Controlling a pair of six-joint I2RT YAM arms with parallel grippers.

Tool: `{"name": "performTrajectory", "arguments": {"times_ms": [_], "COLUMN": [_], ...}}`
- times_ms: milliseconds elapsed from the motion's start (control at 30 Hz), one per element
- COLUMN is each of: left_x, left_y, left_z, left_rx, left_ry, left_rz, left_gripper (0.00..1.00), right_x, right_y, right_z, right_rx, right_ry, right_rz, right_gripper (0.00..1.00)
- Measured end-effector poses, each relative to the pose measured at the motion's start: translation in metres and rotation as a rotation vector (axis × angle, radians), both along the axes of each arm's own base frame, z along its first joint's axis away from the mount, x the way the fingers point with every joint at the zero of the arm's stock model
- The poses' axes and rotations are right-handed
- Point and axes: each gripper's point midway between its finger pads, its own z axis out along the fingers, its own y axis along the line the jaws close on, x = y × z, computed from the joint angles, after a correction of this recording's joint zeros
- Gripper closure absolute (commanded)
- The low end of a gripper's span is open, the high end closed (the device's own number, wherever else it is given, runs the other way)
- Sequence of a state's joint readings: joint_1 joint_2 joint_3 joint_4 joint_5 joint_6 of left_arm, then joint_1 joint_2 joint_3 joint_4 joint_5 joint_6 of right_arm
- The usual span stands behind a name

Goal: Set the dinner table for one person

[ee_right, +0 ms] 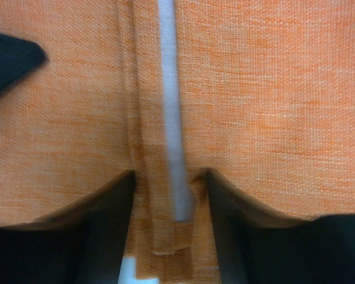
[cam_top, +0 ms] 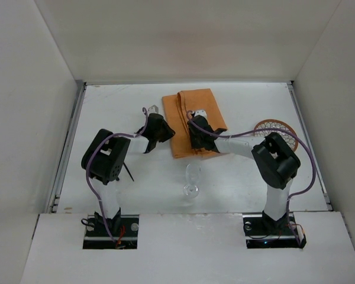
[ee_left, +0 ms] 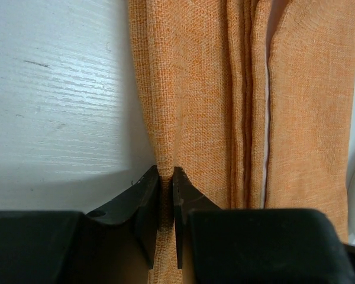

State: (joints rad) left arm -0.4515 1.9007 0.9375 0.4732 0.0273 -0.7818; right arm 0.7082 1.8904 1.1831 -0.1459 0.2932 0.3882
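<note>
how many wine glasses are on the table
1. The clear stemmed wine glass stands upright on the white tabletop, nearer the arm bases than the orange cloth; the arms could hide another.

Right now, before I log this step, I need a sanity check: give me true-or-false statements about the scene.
The left jaws pinch a fold of the orange cloth. True.
The right jaws are clamped shut. False: they stand apart, straddling a fold.
The wine glass rests on the cloth. False: it is on the bare dinner table, nearer the arm bases.
A woven round mat lies right of the cloth. True.
</note>
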Motion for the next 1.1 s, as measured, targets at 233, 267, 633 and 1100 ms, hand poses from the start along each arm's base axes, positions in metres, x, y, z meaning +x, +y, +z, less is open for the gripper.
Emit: {"name": "performTrajectory", "arguments": {"times_ms": [233,267,633,1100], "left_x": [0.003,0.003,0.003,0.002], "left_y": [0.008,0.008,0.009,0.012], "left_z": [-0.001,-0.001,-0.001,-0.001], "left_rx": [-0.043,-0.047,-0.068,-0.101], "left_ry": [-0.001,-0.001,0.002,0.007], "left_rz": [0.030,0.031,0.039,0.054], "left_gripper": [0.93,0.93,0.93,0.92], "right_x": [0.008,0.008,0.006,-0.008], "right_y": [0.003,0.003,0.011,0.021], "right_z": [0.005,0.005,0.022,0.002], "right_rx": [-0.044,-0.043,0.020,-0.061], "right_ry": [-0.018,-0.019,-0.058,-0.063], "right_rz": [-0.014,-0.014,0.007,0.041], "right_gripper": [0.95,0.96,0.43,0.47]}}
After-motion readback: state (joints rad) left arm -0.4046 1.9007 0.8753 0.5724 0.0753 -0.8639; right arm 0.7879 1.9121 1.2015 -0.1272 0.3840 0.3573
